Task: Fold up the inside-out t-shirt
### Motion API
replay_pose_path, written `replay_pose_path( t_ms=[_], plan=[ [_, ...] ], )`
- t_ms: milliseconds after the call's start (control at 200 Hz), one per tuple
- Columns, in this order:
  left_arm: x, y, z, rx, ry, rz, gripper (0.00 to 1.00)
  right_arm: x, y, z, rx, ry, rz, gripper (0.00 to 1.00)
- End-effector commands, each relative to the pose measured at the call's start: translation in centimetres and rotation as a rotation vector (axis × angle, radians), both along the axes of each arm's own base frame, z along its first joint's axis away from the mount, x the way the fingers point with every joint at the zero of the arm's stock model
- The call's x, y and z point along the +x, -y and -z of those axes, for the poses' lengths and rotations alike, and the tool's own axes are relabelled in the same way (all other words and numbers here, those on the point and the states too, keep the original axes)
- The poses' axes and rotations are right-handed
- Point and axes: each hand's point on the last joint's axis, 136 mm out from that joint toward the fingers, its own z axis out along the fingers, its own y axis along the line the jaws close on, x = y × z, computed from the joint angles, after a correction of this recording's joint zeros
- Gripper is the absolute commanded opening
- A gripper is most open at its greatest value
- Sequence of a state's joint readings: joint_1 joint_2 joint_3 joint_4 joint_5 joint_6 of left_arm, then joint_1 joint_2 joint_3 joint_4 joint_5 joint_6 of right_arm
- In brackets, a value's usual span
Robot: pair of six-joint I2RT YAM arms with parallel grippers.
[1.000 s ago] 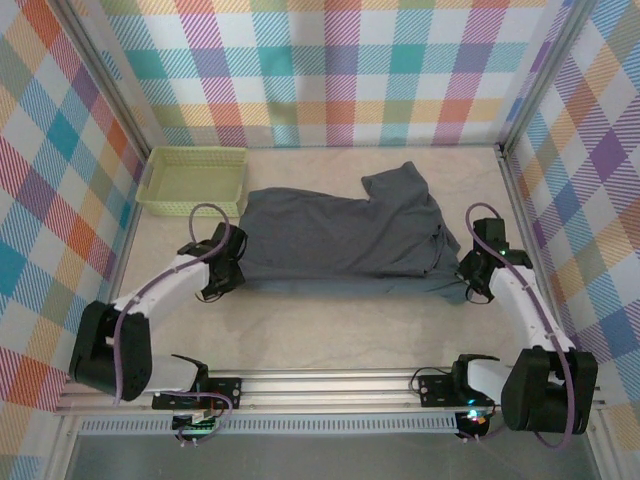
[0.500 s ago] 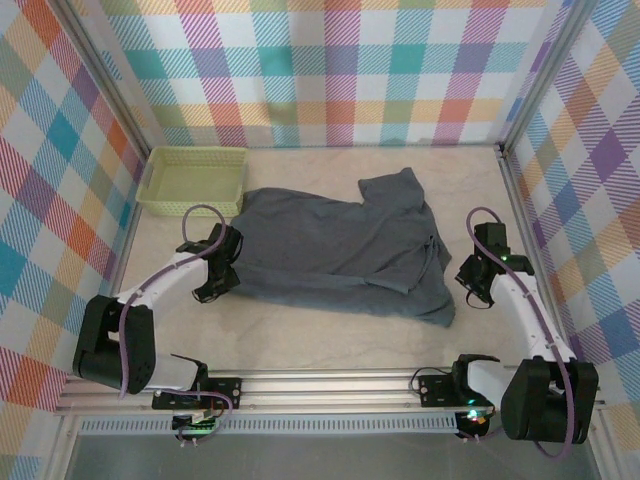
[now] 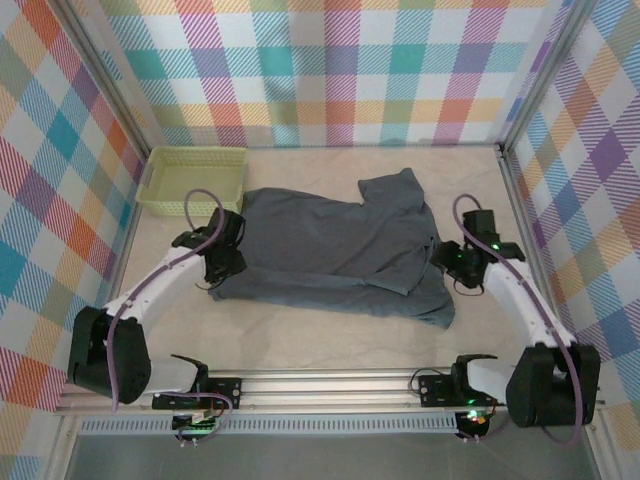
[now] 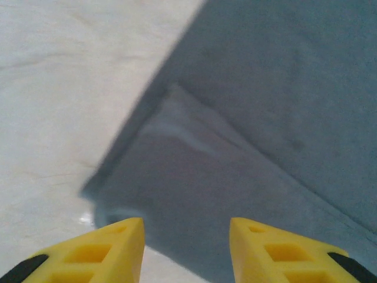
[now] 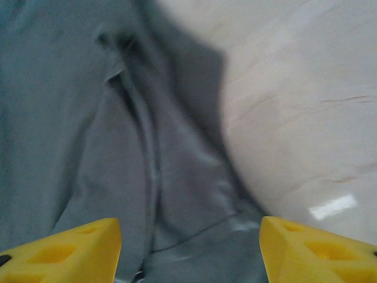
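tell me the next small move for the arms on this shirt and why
Probably lower the left gripper and close its fingers on the t-shirt corner lying flat between them; the right gripper is likewise open over bunched cloth, so neither holds the shirt yet.

Bright, even light in the top view, nothing harsh, just a soft shadow along the t-shirt (image 3: 330,250) edge at 6 o'clock. Wrist views pretty mushy, cloth smeared and out of focus. Small glare patch on the worktop (image 5: 306,106) at 4 o'clock, right wrist.
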State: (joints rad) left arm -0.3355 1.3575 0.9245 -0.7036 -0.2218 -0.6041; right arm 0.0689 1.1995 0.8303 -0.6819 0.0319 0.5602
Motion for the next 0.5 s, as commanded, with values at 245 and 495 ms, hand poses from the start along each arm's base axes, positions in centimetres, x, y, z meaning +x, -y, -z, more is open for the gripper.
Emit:
replay_pose_path(
  t_ms=[245,495],
  plan=[
    [0.1,3.7,7.9,-0.07,-0.191,0.072,0.45,0.6,-4.1,7.4,0.185,-0.195,0.012,0.59],
    [-4.0,5.4,9.1,-0.072,-0.197,0.068,0.55,0.9,2.1,9.9,0.137,-0.238,0.27,0.57]
  ],
)
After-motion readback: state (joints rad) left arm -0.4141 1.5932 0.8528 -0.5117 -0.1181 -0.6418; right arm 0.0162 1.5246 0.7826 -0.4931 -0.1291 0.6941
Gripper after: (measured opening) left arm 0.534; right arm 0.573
